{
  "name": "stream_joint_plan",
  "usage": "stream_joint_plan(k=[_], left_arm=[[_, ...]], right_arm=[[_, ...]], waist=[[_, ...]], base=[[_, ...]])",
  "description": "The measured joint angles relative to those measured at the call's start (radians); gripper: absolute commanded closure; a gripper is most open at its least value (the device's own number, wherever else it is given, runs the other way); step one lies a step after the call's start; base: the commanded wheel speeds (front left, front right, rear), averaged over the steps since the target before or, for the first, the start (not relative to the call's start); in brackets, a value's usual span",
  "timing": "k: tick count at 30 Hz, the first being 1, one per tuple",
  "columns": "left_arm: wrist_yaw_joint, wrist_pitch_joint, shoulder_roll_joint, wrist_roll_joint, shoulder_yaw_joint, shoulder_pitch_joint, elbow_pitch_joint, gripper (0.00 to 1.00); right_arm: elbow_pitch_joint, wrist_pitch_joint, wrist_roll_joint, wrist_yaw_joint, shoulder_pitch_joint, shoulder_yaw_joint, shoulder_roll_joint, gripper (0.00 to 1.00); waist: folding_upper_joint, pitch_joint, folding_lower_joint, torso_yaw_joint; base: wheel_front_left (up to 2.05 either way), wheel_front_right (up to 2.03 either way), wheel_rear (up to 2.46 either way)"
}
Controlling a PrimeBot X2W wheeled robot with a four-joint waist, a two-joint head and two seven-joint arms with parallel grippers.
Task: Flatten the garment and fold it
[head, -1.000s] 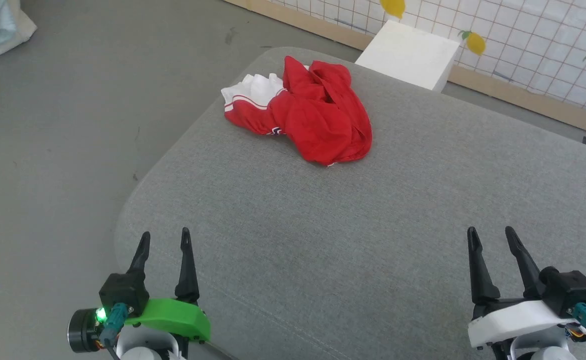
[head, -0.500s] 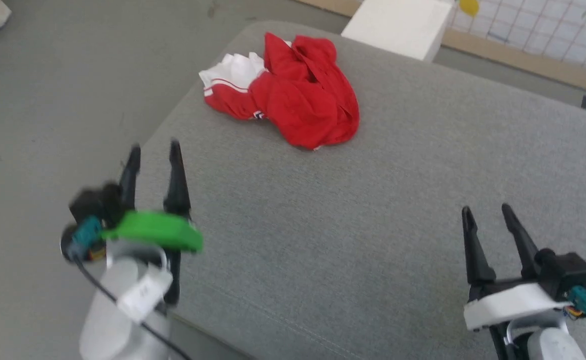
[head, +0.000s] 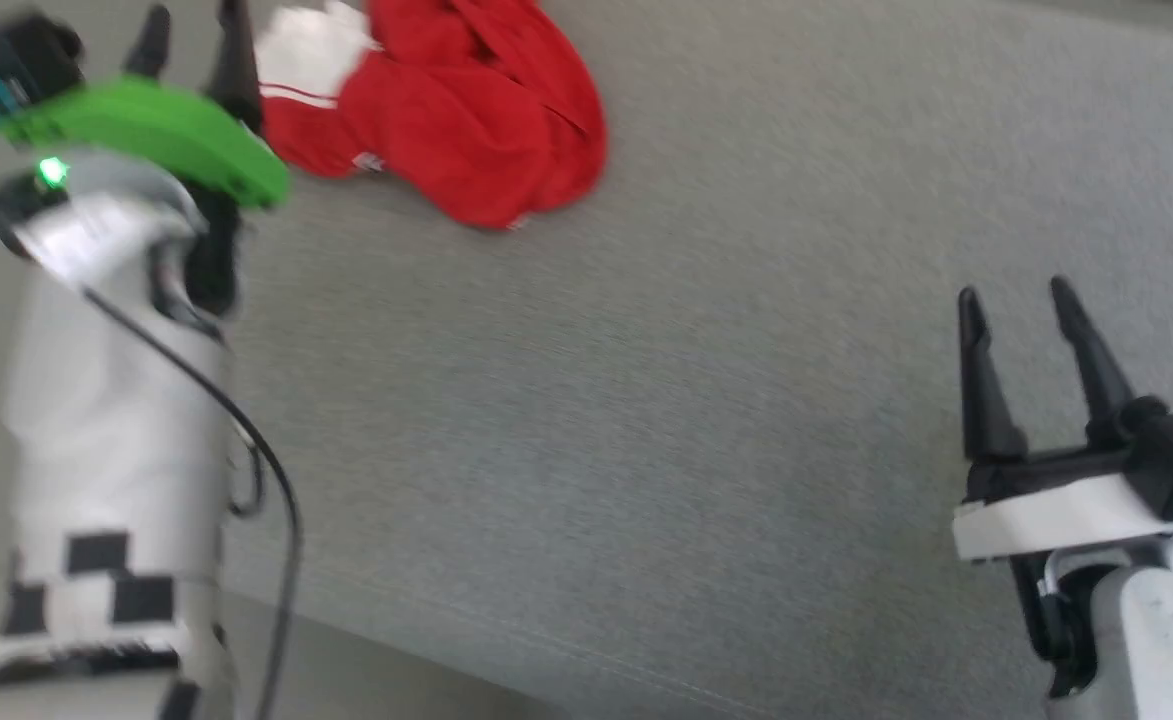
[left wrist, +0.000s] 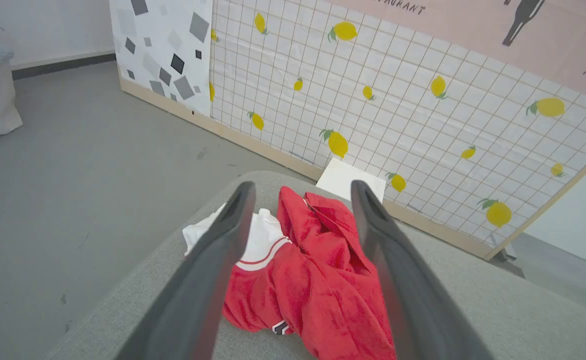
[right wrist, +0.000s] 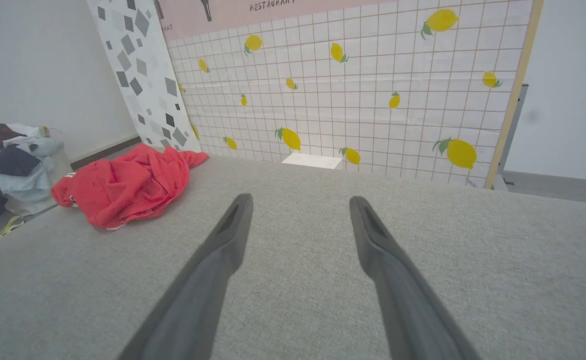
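The grey cushion [head: 646, 400] takes up most of the head view and carries nothing but the garment [head: 466, 130]. The garment lies in a crumpled heap at the upper left of that frame. Its long axis runs roughly left to right across the picture. The white inside and a strip of striped trim are turned out at the left end, and the red bulk is bunched toward the right. It is neither flat nor folded, so flattening appears not yet begun.

The left hand [head: 194, 30] is at the top left corner of the head view, at the end of the pale forearm. Its two fingers are apart and hold nothing. The tips are still high above the table and short of the garment's white end, not yet touching it. In the left wrist view the heap sits low and centre, framed between the two fingers and straight ahead of them.

The right hand [head: 1012, 300] is at the lower right of the head view, fingers likewise apart and empty over bare cushion. It is well apart from the garment, which shows at mid-left in the right wrist view. The left hand is clearly the nearer, and probably takes the white end first.
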Motion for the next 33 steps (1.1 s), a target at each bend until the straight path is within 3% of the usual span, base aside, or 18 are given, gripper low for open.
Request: stream_joint_plan(k=[5, 9, 18, 23, 24, 27, 33], left_arm=[[0.002, 0.245, 0.049, -0.053, 0.010, -0.121, 0.081, 0.00], [0.045, 0.421, 0.076, -0.074, 0.006, -0.167, 0.113, 0.00], [0.237, 0.769, 0.119, -0.046, -0.030, -0.174, 0.112, 0.00], [0.296, 0.920, 0.151, -0.030, -0.045, -0.172, 0.021, 0.00], [0.303, 0.927, 0.153, -0.030, -0.044, -0.166, -0.004, 1.00], [0.310, 0.887, 0.151, -0.029, -0.032, -0.127, -0.065, 1.00], [0.317, 0.710, 0.131, -0.033, 0.002, -0.055, -0.140, 1.00]], right_arm=[[-0.040, 0.000, 0.002, 0.000, -0.021, -0.027, -0.002, 0.00], [-0.057, -0.006, 0.007, 0.000, -0.028, -0.057, -0.003, 0.00], [-0.072, -0.020, 0.012, 0.000, -0.028, -0.089, -0.002, 0.00], [-0.073, -0.023, 0.013, 0.000, -0.028, -0.092, -0.002, 0.00], [-0.073, -0.023, 0.013, 0.000, -0.028, -0.091, -0.002, 0.00], [-0.072, -0.024, 0.013, 0.000, -0.028, -0.088, -0.002, 0.00], [-0.058, -0.026, 0.013, 0.000, -0.028, -0.082, -0.001, 0.00]], waist=[[0.0000, 0.083, 0.0001, -0.062], [0.0000, 0.146, 0.0001, -0.117], [0.0000, 0.260, 0.0000, -0.216], [0.0000, 0.295, -0.0002, -0.241], [0.0001, 0.300, -0.0002, -0.242], [0.0000, 0.301, -0.0001, -0.241], [0.0000, 0.270, -0.0001, -0.232]], base=[[0.00, 0.00, 0.00], [0.00, 0.00, 0.00], [0.00, 0.00, 0.00], [0.00, 0.00, 0.00], [0.00, 0.00, 0.00], [0.00, 0.00, 0.00], [0.00, 0.00, 0.00]])
